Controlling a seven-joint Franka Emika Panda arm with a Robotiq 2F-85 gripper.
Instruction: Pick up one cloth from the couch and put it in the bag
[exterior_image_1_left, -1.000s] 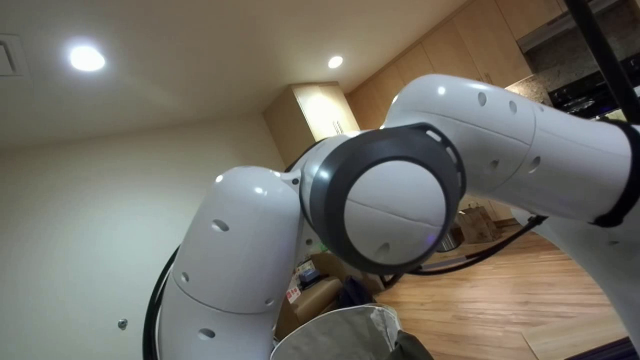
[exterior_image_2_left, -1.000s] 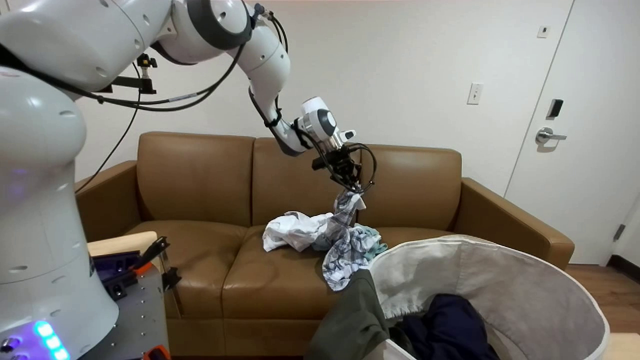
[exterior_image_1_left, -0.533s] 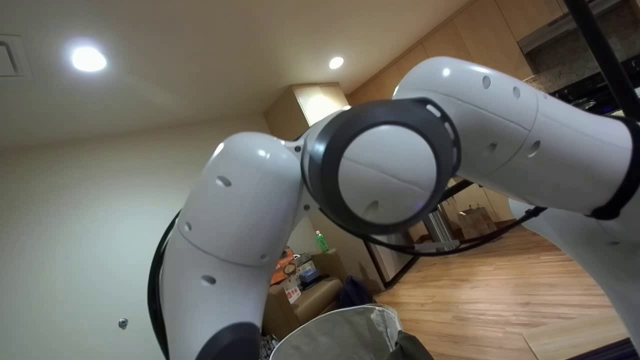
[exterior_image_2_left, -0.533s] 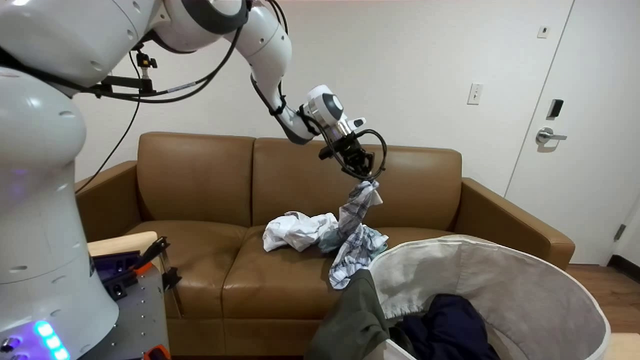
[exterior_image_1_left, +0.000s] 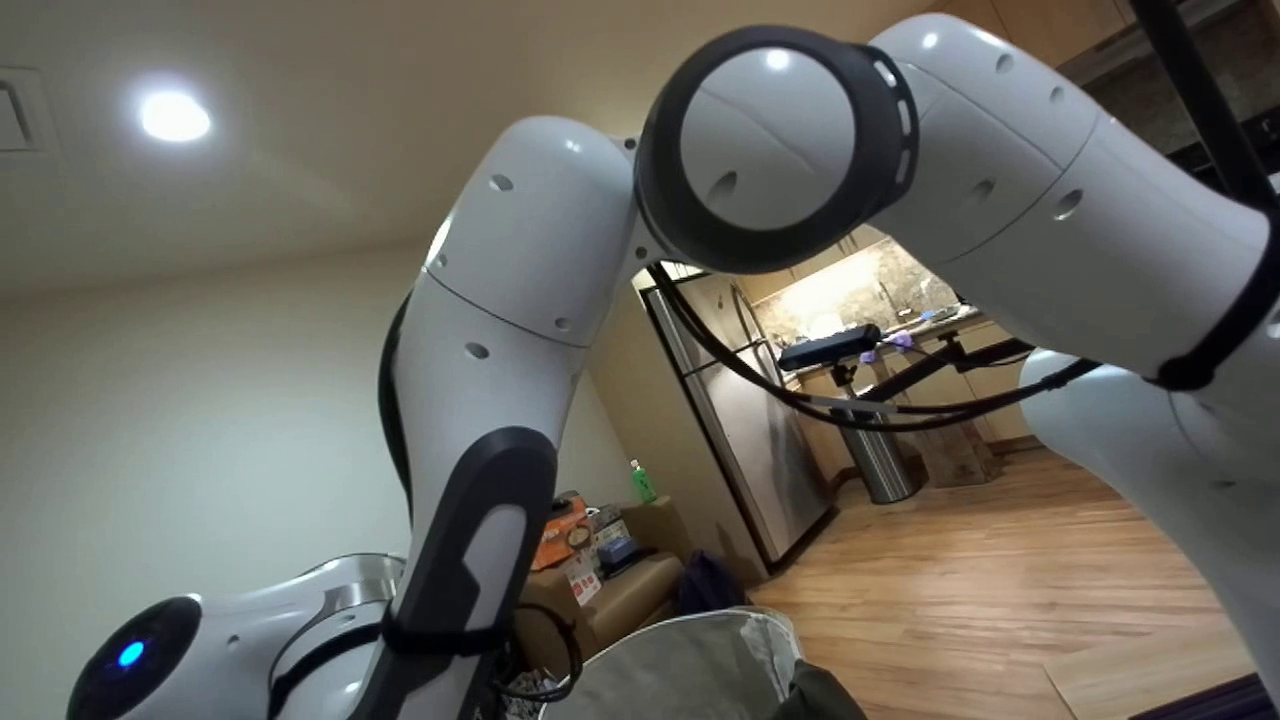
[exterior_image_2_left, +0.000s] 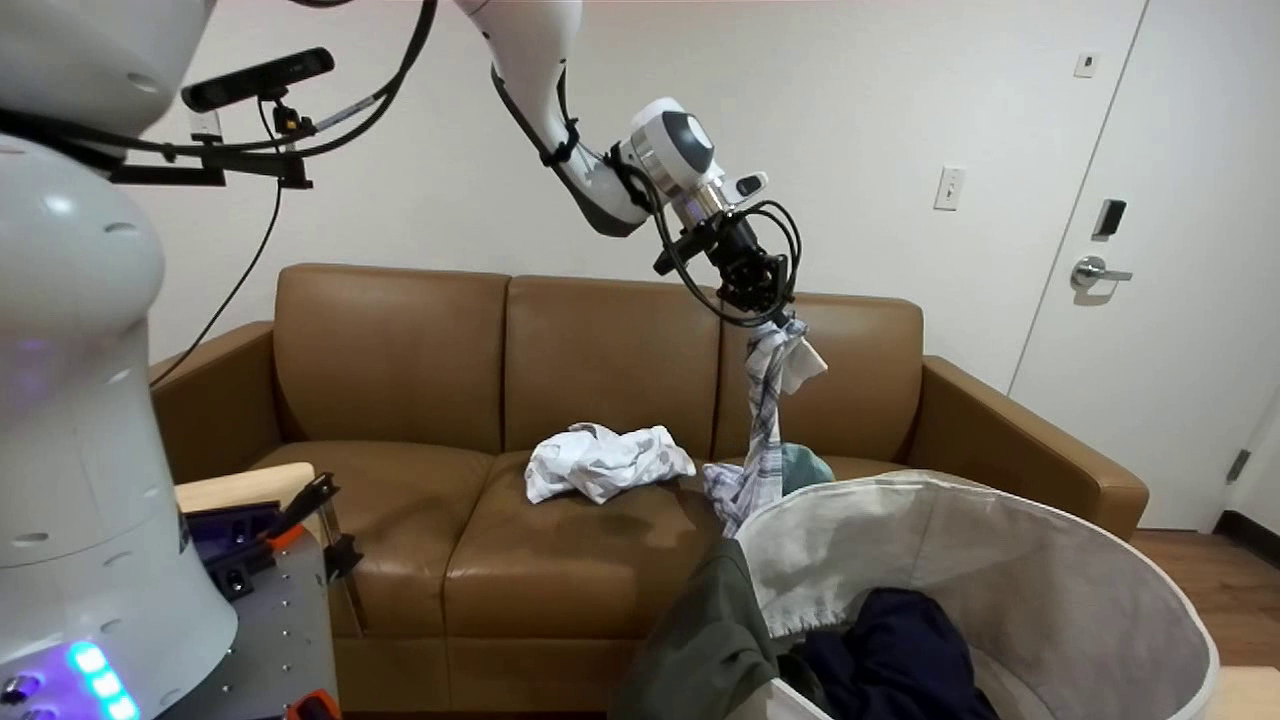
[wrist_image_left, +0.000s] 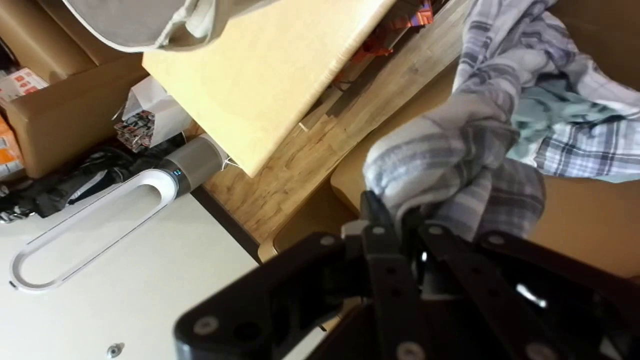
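My gripper (exterior_image_2_left: 782, 318) is above the brown couch (exterior_image_2_left: 400, 350), shut on a grey-and-white plaid cloth (exterior_image_2_left: 765, 410). In the wrist view the fingertips (wrist_image_left: 375, 207) pinch a bunched fold of this plaid cloth (wrist_image_left: 445, 145). It hangs long; its lower end is partly behind the bag's rim, and I cannot tell whether it touches the seat. Teal fabric (exterior_image_2_left: 803, 468) shows beside that end; whether it is separate is unclear. A crumpled white cloth (exterior_image_2_left: 605, 462) lies on the middle seat. The light-grey bag (exterior_image_2_left: 1060, 570) stands in front of the couch, right of and below my gripper.
A dark green cloth (exterior_image_2_left: 700, 640) drapes over the bag's near rim, and a navy cloth (exterior_image_2_left: 900, 660) lies inside. The couch's right armrest (exterior_image_2_left: 1040, 440) rises behind the bag. A wooden tabletop (wrist_image_left: 260, 75) adjoins the bag. A camera on a stand (exterior_image_1_left: 830, 348) is near the arm.
My gripper has risen and moved right in an exterior view, lifting the plaid cloth clear of the white one. The teal fabric has shifted right with it. The white cloth and bag stayed put.
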